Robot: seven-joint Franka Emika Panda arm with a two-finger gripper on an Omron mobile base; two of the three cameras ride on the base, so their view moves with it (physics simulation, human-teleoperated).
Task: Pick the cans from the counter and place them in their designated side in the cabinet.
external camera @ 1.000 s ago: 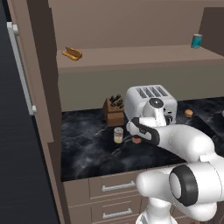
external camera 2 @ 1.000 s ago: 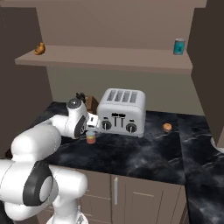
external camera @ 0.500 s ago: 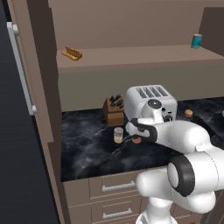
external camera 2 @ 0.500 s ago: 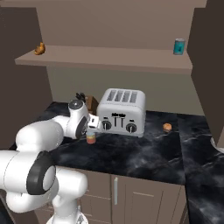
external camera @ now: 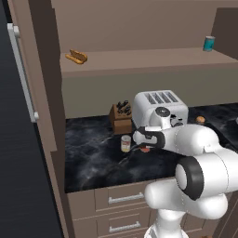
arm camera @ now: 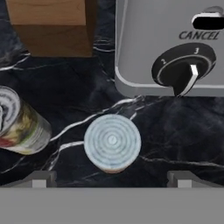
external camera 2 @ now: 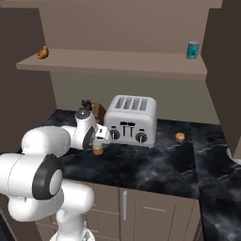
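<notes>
The short red-orange can [arm camera: 112, 142] stands on the black counter [arm camera: 175, 135], its pale ringed top centred between my fingertips [arm camera: 39, 179]. My gripper [arm camera: 111, 179] hovers just above it, open and holding nothing. The cream-yellow can [arm camera: 17, 122] with a red label band stands beside it, to the left in the hand view. From the left base, the gripper [external camera: 142, 139] hangs over the red-orange can [external camera: 145, 149], with the cream-yellow can [external camera: 125, 143] to its left. From the right base, the gripper [external camera 2: 99, 136] sits over the red-orange can [external camera 2: 98, 149]. The cabinet shelf [external camera: 139, 60] runs above.
A silver toaster [external camera: 160, 107] stands right behind the cans, with a wooden knife block [external camera: 120, 114] to its left. On the shelf, a teal can [external camera: 209, 43] sits at the right and a bread roll [external camera: 76, 56] at the left. A small orange item [external camera 2: 180, 137] lies right of the toaster.
My hand has edged a little down and forward, over the short can. The cans have not moved and the jaws have stayed open.
</notes>
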